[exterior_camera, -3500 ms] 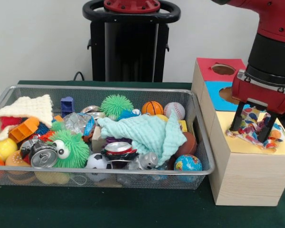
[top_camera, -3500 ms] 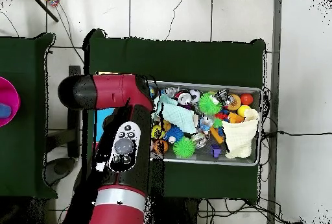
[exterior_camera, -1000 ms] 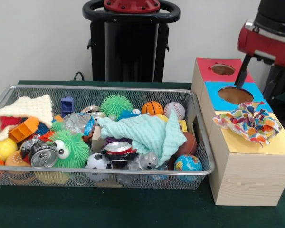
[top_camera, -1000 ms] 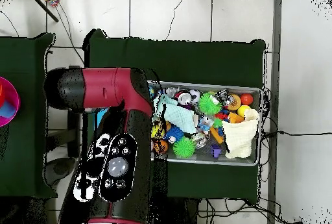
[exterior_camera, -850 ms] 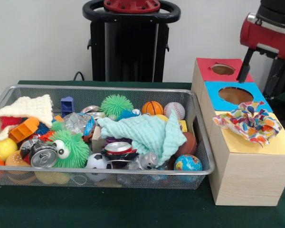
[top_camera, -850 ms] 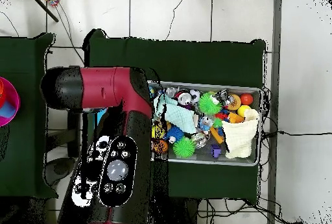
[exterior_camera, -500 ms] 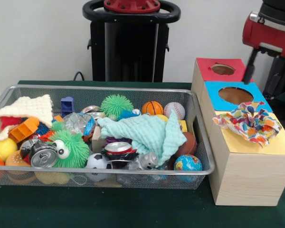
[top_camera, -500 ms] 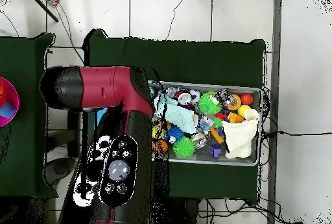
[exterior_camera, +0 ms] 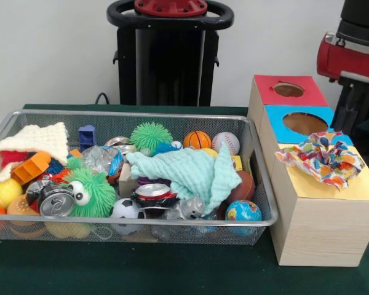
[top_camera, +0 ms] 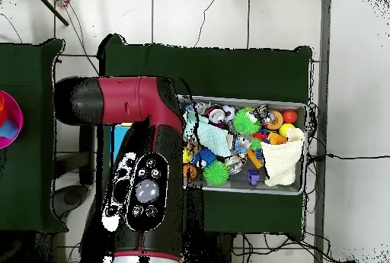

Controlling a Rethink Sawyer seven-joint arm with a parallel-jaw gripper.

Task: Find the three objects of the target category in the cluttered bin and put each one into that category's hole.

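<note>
Patterned cloth (exterior_camera: 321, 158) lies bunched on the yellow panel (exterior_camera: 350, 188) of the sorting box, not pushed in. Gripper (exterior_camera: 349, 109) above the box (finger spread: cannot tell). Next, probably: patterned cloth on the yellow panel.

A dark green table (exterior_camera: 172, 270) carries a wire bin (exterior_camera: 141, 230) and wooden box (exterior_camera: 320, 227).

We can read no text, label, brand, number or sign in either view. The crushed cans (exterior_camera: 55, 201) in the wire bin (exterior_camera: 258, 184) carry printing too small and blurred for us to make out, and the tops of the wooden box (exterior_camera: 320, 227) are plain red, blue and yellow panels with no writing on them.
</note>
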